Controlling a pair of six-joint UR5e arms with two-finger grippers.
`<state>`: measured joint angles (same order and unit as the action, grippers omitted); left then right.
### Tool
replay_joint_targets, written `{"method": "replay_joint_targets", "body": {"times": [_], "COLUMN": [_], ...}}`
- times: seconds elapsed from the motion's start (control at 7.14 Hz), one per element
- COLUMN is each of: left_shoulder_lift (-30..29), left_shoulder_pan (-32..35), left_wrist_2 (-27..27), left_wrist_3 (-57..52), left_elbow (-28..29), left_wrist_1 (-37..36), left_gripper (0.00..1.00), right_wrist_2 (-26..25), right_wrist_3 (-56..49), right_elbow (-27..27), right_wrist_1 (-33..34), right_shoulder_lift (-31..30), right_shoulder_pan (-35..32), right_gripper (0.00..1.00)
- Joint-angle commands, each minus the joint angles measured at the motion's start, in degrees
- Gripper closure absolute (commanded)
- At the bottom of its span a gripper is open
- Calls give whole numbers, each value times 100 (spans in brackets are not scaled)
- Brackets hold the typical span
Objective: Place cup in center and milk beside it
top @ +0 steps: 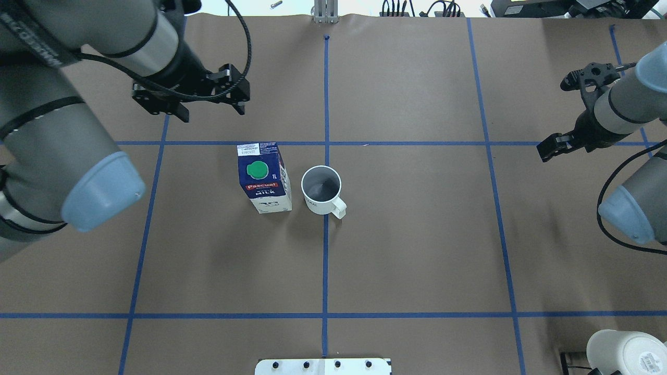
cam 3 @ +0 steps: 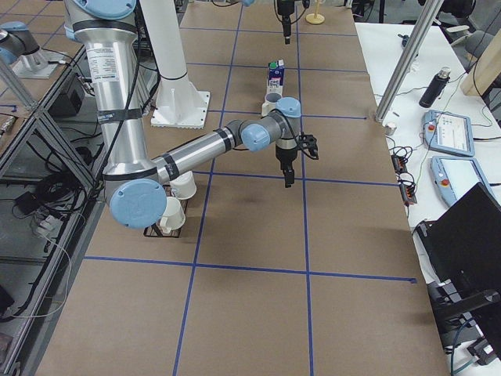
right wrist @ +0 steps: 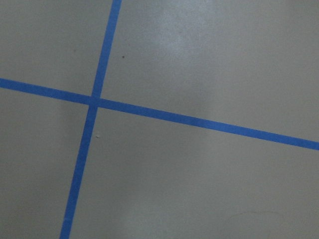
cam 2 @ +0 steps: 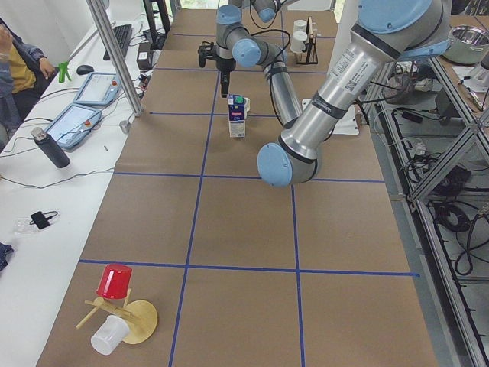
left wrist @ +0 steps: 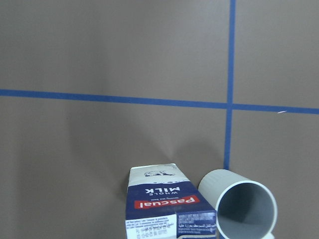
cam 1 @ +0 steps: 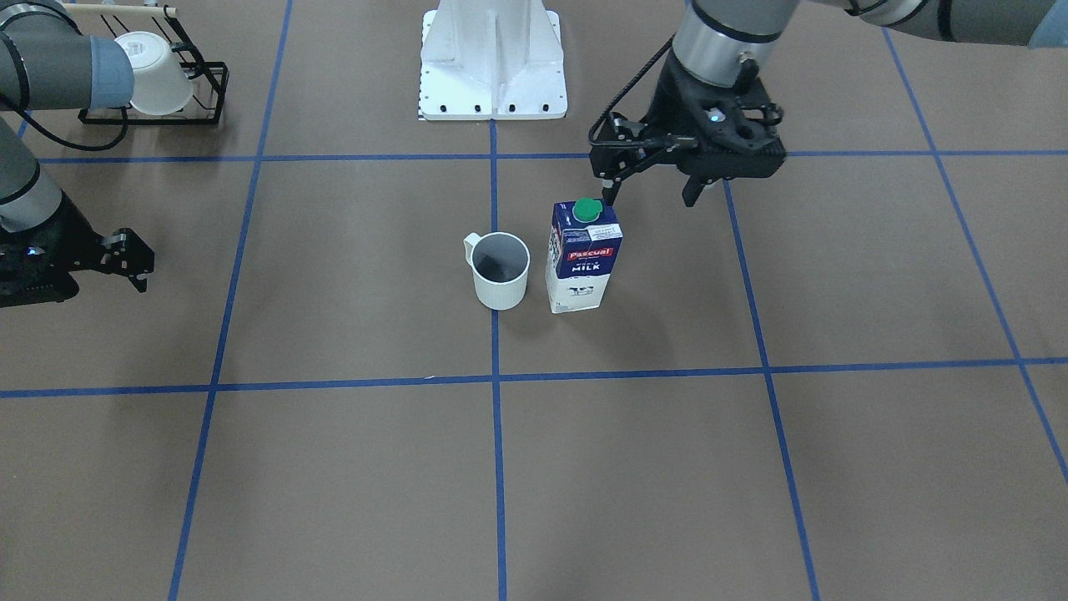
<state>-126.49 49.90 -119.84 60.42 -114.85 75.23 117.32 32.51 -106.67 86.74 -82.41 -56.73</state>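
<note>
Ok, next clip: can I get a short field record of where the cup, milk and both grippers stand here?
cup: upright on the centre tape line, empty, handle toward the robot
milk: upright, close beside the cup on the robot's left, small gap
left gripper: open, empty, raised beyond the milk
right gripper: open, empty, far off at the robot's right
task state: layout looks done

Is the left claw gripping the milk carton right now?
No, in the overhead view the left claw hangs open, apart from the milk carton, which stands free beside the cup.
</note>
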Motion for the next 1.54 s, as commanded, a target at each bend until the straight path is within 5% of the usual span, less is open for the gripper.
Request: {"method": "replay_joint_targets", "body": {"times": [0.0,0.28,0.56,0.98,1.12,1.4], "left_shoulder_lift": [1173,1993,2583,3437,3491,3745], "left_shoulder_pan": [745,1720,2529,2875,2919,3078], "left_wrist_2": [-57,-101,-783,-1296,-1479,-1962], "left_wrist_3": [-1909,-3801,-5463,-5830,-5936,-5824], "left_elbow": [-204,-3,802,2392,2780,2671], "left_wrist_1": [27,79,507,3139,3565,3631], "left_gripper": [2,2,2,2,2,2], "right_wrist_2": [80,281,920,1519,1591,1583], "right_wrist_3": [-348,-709,-1568,-1643,-1608,-1503], "right_elbow": [67,164,583,1294,1515,1500], "right_wrist_1": [1,1,1,-1058,-1376,-1397], "right_shoulder_lift": [-4,-108,-144,-311,-303,-268], "right_shoulder_pan": [-424,-776,-1399,-1787,-1797,-1797], "right_gripper": [0,0,0,0,0,0]}}
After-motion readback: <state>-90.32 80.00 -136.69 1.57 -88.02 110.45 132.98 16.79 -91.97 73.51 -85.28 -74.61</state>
